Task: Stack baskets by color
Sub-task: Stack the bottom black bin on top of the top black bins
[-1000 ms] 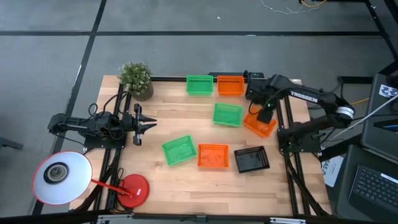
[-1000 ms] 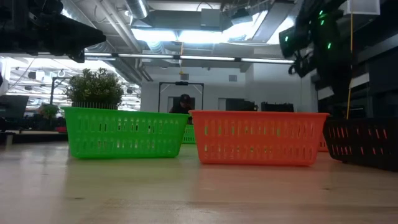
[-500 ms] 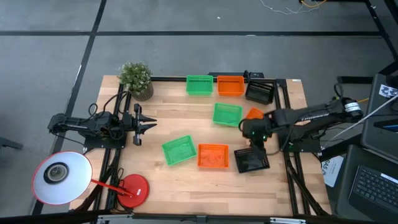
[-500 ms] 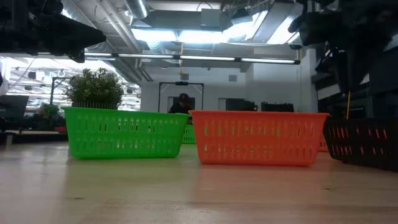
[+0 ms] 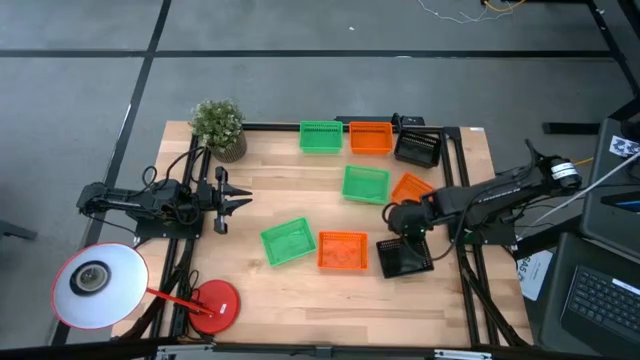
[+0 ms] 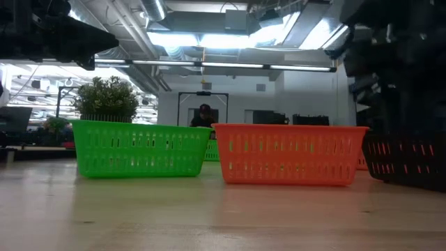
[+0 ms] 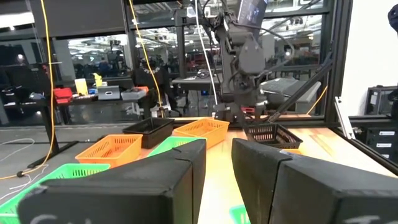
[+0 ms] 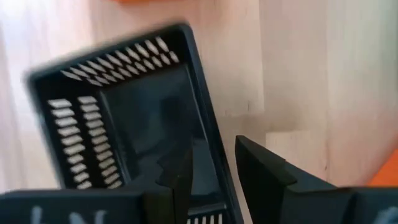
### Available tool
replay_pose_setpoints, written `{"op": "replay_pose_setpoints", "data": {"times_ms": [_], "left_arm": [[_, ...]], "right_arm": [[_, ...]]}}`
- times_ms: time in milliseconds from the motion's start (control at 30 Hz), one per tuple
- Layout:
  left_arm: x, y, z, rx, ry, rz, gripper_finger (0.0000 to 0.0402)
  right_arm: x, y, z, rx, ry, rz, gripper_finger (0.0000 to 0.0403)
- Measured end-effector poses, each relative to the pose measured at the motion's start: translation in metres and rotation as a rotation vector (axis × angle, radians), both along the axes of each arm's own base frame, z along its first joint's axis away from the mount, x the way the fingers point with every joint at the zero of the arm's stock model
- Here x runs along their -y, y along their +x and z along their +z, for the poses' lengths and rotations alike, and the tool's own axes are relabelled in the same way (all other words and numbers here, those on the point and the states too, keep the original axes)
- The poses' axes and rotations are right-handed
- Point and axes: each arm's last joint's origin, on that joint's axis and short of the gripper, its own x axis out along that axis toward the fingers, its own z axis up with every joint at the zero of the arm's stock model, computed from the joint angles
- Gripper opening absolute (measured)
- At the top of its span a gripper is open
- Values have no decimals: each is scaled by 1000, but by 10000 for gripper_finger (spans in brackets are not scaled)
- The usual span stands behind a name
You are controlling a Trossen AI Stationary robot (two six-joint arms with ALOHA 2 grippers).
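Note:
Several baskets lie bottom down on the wooden table. Two green ones (image 5: 320,136) (image 5: 366,184), two orange ones (image 5: 371,137) (image 5: 410,186) and a black one (image 5: 418,148) are in the far half. A green one (image 5: 288,242), an orange one (image 5: 342,250) and a black one (image 5: 404,259) form a near row. My right gripper (image 8: 211,155) points down, open, over this near black basket (image 8: 130,124). One finger stands over its inside and one outside its far long wall (image 8: 211,130). My left gripper (image 5: 224,198) waits open at the table's left. My right gripper stands astride the near black basket's far long wall (image 8: 214,149), coming from above. Whether either finger touches the wall, I cannot tell. The basket lies flat on the table.
A potted plant (image 5: 219,125) stands at the far left corner. A white lamp (image 5: 95,285) and a red disc (image 5: 213,303) are off the near left corner. Bare wood (image 5: 300,190) lies between the left gripper and the baskets.
My right gripper has swung from above the orange basket at the far right toward the near edge and down. It has tipped to point more steeply down. It now stands over the near black basket. The far black basket, hidden by the arm before, now shows.

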Motion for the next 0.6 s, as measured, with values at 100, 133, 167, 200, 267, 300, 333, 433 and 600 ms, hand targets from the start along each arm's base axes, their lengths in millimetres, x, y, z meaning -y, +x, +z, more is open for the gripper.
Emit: {"op": "replay_pose_setpoints", "data": {"times_ms": [100, 133, 167, 200, 267, 300, 333, 433, 600], "left_arm": [[0, 0, 0, 0, 0, -1, 73], [0, 0, 0, 0, 0, -1, 73], [0, 0, 0, 0, 0, 0, 73], [0, 0, 0, 0, 0, -1, 73], [0, 0, 0, 0, 0, 0, 73], [0, 0, 0, 0, 0, 0, 73], [0, 0, 0, -2, 0, 0, 73], [0, 0, 0, -3, 0, -1, 73], [0, 0, 0, -4, 0, 0, 73]], "right_arm": [[1, -4, -12, -10, -2, -1, 120], [1, -5, -16, -10, -2, -1, 120], [1, -6, -20, -11, -2, -1, 120], [1, -6, -24, -5, -1, 0, 119], [1, -5, -29, 8, 4, -4, 110], [1, -4, -31, 11, 10, -23, 98], [0, -1, -30, 23, 25, -45, 77], [-4, 13, -9, 89, 54, -27, 14], [-2, 31, 59, 155, -191, 34, 5]]}}
